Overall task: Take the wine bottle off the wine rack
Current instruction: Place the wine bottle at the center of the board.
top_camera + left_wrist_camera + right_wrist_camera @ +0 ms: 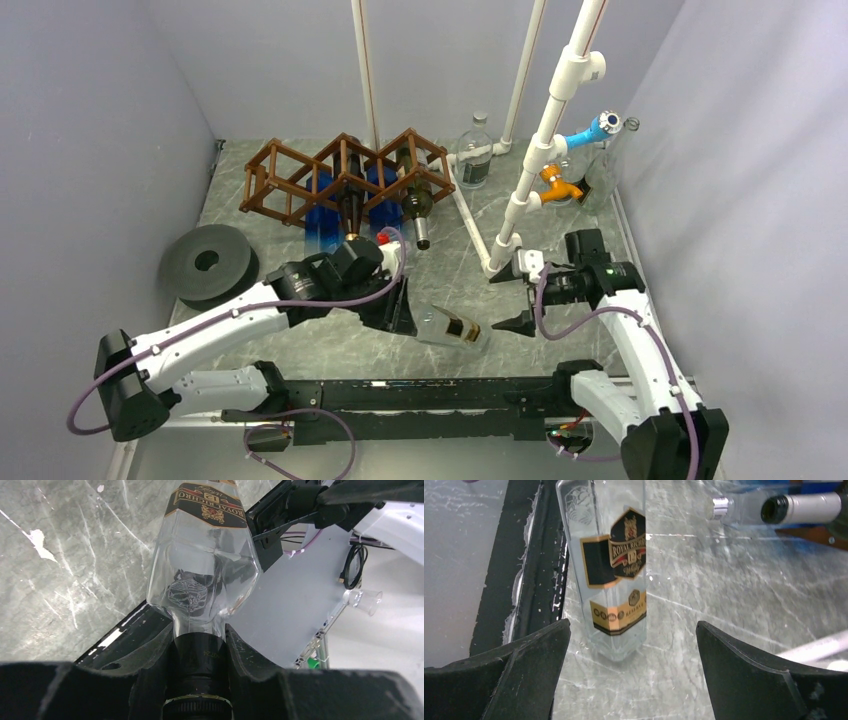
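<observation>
Bottle (452, 328) is off the rack (345, 178) — held well forward of it, neck pinched in the left gripper (200, 645). Right gripper (631, 645) spread and empty, also forward of the rack. Removal judged done — handover to the right gripper next.

On my left wrist feed, the left jaws are clamped on the dark neck of a clear bottle (205, 575), one black finger on each side. Its body stretches away from me, with the black-and-gold label (207, 502) at the far end. The grey marbled table (65, 555) lies left, and a small clear cup (367, 600) right.
</observation>
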Controlling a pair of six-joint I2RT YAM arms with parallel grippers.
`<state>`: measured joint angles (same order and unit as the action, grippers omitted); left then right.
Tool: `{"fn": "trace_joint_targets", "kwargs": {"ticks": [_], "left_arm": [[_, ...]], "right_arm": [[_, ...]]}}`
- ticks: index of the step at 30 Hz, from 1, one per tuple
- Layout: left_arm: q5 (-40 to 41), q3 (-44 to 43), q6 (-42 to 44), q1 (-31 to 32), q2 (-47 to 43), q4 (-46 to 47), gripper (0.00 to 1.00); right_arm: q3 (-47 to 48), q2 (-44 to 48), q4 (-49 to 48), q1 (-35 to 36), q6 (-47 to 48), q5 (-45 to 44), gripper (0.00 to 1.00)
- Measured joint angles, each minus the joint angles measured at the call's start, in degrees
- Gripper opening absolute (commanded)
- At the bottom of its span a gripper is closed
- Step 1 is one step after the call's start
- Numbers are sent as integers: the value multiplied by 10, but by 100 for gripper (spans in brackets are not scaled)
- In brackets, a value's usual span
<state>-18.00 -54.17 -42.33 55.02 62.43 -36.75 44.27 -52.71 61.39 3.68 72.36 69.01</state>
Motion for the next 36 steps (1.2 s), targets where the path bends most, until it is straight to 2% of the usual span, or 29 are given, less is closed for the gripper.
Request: {"fn": "trace_joint_targets", "kwargs": {"ticks": [7,13,28,33,36], "left_arm": [[12,-45,-56,13,51,0,0],[22,-77,-85,22,87,0,0],[55,-147,-160,32,158,-10,0],[62,-162,-185,35,173,-9,0],[65,-168,-201,37,182,-9,0]], "right_arm": [[-20,0,-142,116,-110,-56,99],[-28,-1,-222,186,-183,-99,99],[-75,0,-358,260,-298,-181,98],[-82,-2,-391,281,-317,-204,96],[-84,-4,-410,290,-326,-218,91]]}}
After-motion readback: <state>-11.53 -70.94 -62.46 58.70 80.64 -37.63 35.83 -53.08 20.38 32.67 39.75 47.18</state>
